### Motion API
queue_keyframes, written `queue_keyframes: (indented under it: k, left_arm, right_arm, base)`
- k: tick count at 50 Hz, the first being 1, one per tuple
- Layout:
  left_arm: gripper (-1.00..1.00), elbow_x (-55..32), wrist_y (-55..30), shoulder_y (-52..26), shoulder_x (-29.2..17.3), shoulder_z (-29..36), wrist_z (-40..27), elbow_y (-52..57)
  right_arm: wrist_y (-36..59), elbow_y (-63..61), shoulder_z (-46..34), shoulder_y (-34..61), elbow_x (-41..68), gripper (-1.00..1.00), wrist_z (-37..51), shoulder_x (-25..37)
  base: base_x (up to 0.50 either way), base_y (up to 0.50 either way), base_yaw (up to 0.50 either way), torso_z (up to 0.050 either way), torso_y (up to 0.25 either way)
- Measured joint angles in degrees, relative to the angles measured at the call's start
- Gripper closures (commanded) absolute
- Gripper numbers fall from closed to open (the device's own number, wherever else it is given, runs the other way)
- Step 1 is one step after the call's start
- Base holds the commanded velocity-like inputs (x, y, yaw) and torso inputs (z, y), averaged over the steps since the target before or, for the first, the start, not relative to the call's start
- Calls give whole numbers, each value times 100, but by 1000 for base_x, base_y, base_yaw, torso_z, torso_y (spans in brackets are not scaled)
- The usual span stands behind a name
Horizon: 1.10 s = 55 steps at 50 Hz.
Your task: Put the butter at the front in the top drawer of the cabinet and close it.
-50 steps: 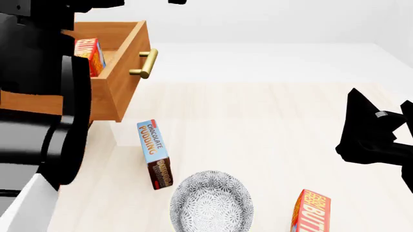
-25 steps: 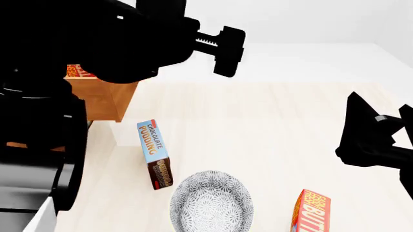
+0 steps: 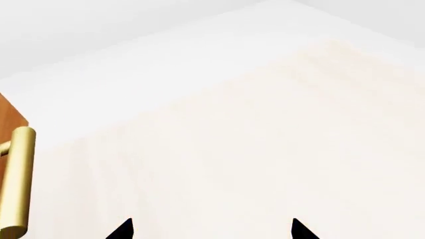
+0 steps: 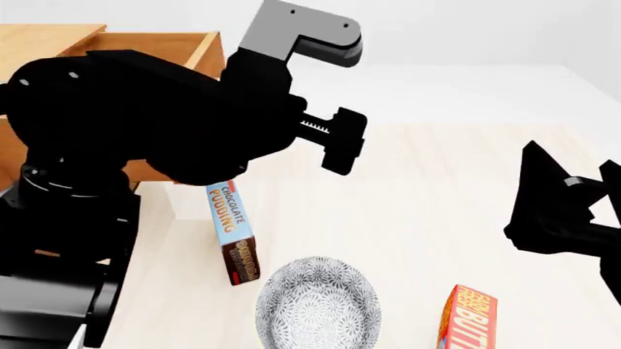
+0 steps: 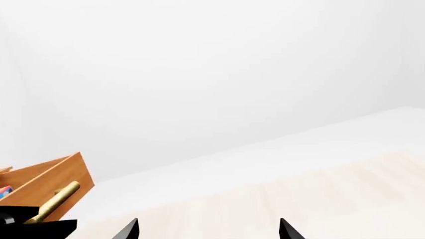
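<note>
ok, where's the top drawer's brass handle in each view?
Left wrist: brass handle at the left edge, close up.
Head: not visible; the left arm covers the front of the top drawer.
Right wrist: lower left corner, far off.
Shared landmark: the orange-brown drawer front.

— What lies on the pale wood-grain worktop [image 4: 437,189] near its front edge?

— A blue-and-brown cardboard chocolate pudding box [image 4: 231,230], long and narrow, blue end toward the back, brown end toward the front.

— Anything beside it?

— A round grey-and-white patterned bowl [image 4: 318,303], just right of the box's brown end and near it; whether they touch I cannot tell. The bowl's lower rim is cut off by the frame.

— And behind?

— A plain white floor and wall.
</note>
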Motion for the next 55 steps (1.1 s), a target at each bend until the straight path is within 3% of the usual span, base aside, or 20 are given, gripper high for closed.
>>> queue_keyframes:
  k: [35,55]
  left_arm:
    - [-100,1628,886,259,-511,896,785,-603]
    - [-100,1930,1304,297,-774,911,738,-796]
  right_arm:
    - [-110,8,-30,-110,-91,-100,-47,-1]
    - [-285,27,-119,-253,-251,-100,-61,-2]
  base:
    - [0,0,0,0,0]
    - [0,0,0,0,0]
